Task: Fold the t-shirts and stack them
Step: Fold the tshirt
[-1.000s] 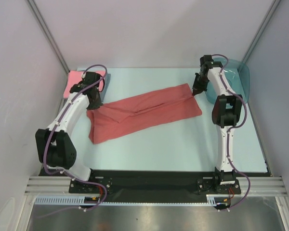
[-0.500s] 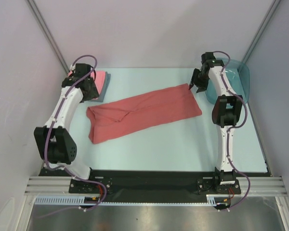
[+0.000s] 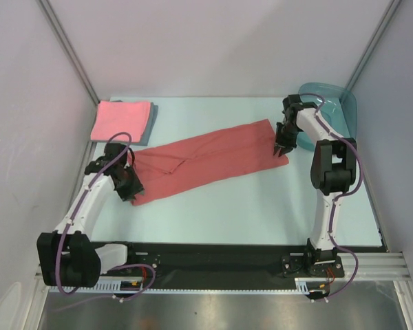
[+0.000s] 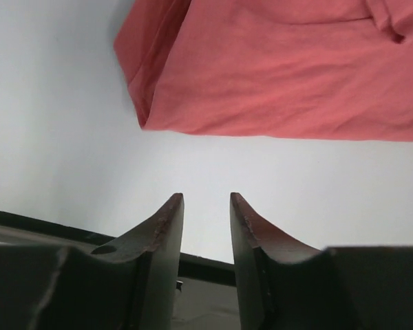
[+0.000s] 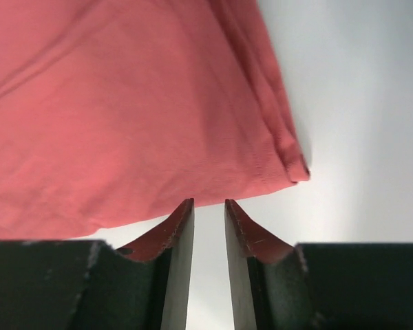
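Brick-red t-shirt (image 3: 210, 161) matt soft cloth; tub (image 3: 342, 108) translucent plastic, probably glossy.

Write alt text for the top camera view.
A long, half-folded red shirt lies diagonally across a pale table, with the left gripper at its near-left corner and the right gripper at its right end, both open. A folded pink shirt sits on a grey-blue shirt at back left; a teal tub is at back right.
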Tool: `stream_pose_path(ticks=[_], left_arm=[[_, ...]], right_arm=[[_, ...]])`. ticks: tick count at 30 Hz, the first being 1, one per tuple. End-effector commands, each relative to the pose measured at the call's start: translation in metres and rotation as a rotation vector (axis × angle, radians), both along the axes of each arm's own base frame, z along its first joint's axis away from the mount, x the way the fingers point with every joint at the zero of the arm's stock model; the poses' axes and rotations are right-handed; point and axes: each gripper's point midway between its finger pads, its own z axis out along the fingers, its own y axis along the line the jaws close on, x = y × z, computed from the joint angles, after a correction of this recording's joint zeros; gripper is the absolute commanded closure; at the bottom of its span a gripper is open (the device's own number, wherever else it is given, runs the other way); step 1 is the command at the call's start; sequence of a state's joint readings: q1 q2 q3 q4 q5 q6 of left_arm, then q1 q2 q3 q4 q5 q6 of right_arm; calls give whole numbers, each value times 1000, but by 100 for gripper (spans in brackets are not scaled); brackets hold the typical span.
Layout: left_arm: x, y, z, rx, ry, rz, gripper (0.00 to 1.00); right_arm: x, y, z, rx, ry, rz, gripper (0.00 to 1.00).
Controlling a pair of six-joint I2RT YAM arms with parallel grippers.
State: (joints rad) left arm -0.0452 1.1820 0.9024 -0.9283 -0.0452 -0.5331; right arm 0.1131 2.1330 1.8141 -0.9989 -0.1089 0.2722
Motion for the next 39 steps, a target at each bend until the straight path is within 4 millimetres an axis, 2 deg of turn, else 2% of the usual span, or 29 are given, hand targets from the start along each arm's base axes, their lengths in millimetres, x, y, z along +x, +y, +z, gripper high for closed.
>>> stream_pose_path(ticks=[1,3,4,8,11,16,22,26,30,31,34,37,39], left_arm=[[3,2,1,-89,-30,100,60],[1,7,-7,-114,-13,125,52],[5,17,-10,-127,-21,164,52],[9,30,-29,-148,8,199,49],[14,28,-32,-169,17,189,53],[23,20,-24,-220,-71,196,57],[24,7,-46,-302,-12,205,56],[23,12,-59,-281,26,229,54],[20,17,-73,-252,92,246,53],[18,19,-75,-243,107,251,52],[12,24,-82,-215,149,269,52],[8,27,-86,-195,163,273,51],[8,29,-86,-184,165,269,51]], right_arm=[[10,-10,17,-18,-92,4,71],[9,-10,16,-17,-89,3,69],[8,-11,16,-16,-89,2,68],[6,-23,11,-20,-74,-24,65],[6,-35,10,-22,-68,-50,65],[2,-41,9,-26,-65,-59,64],[2,-49,1,-23,-48,-74,61],[7,-48,-8,-16,-50,-70,56],[7,-47,-17,-24,-34,-69,59],[5,-46,-20,-27,-32,-64,65],[1,-43,-24,-59,-39,-53,74],[-6,-51,-32,-100,-22,-68,75],[-8,-54,-33,-113,-25,-65,71]])
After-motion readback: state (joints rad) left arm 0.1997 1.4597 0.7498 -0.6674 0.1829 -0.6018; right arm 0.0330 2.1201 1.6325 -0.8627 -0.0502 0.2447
